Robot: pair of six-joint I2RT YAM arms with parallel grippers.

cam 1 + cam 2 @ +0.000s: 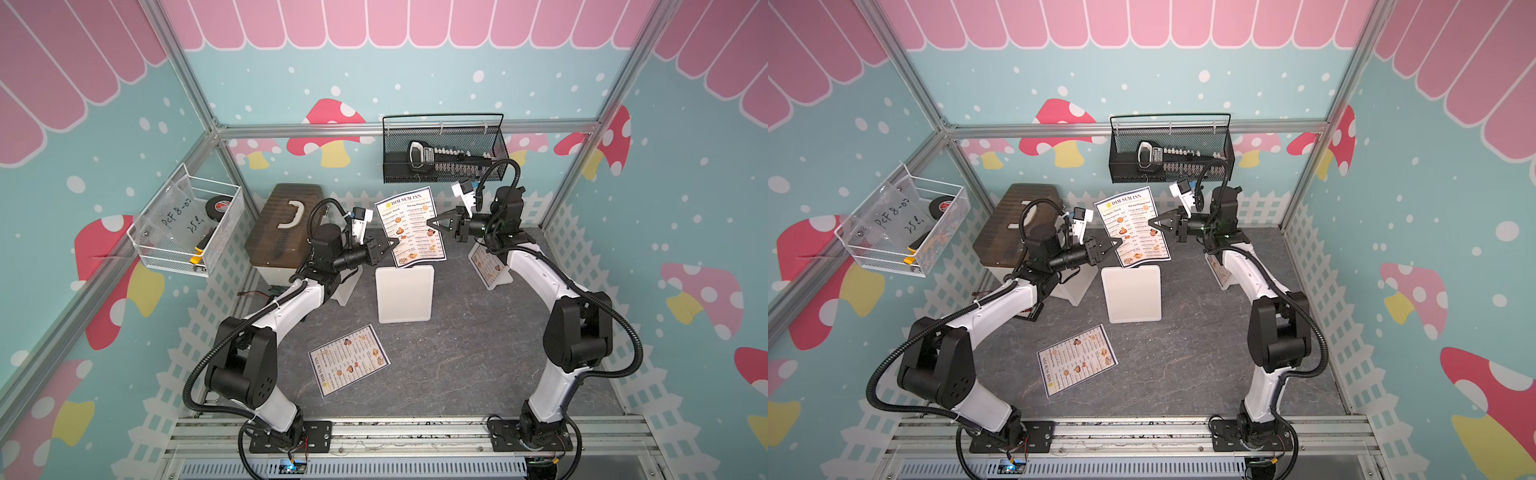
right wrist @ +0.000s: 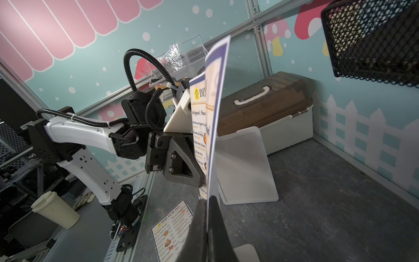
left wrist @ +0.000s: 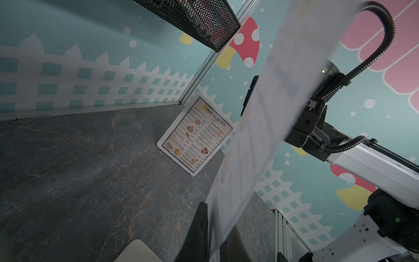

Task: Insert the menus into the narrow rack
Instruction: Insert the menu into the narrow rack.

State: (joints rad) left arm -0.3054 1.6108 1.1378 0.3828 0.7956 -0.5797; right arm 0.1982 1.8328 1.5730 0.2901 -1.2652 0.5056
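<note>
One menu [image 1: 348,359] lies flat near the table's [image 1: 478,365] front edge, untouched. My left gripper [image 1: 397,241] pinches the left edge of the upright menu [image 1: 409,226], which hangs just over the middle rack [image 1: 404,297], not yet in. My right gripper [image 1: 429,221] is clamped on its right edge. A third menu [image 3: 196,135] already stands in the right rack [image 1: 500,278]. I judge one of three done.

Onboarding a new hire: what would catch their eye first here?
A menu held upright aloft, pinched by the left gripper and right gripper, above the white rack. A second menu lies flat near the front of the table; a third menu stands in a holder by the right arm.
</note>
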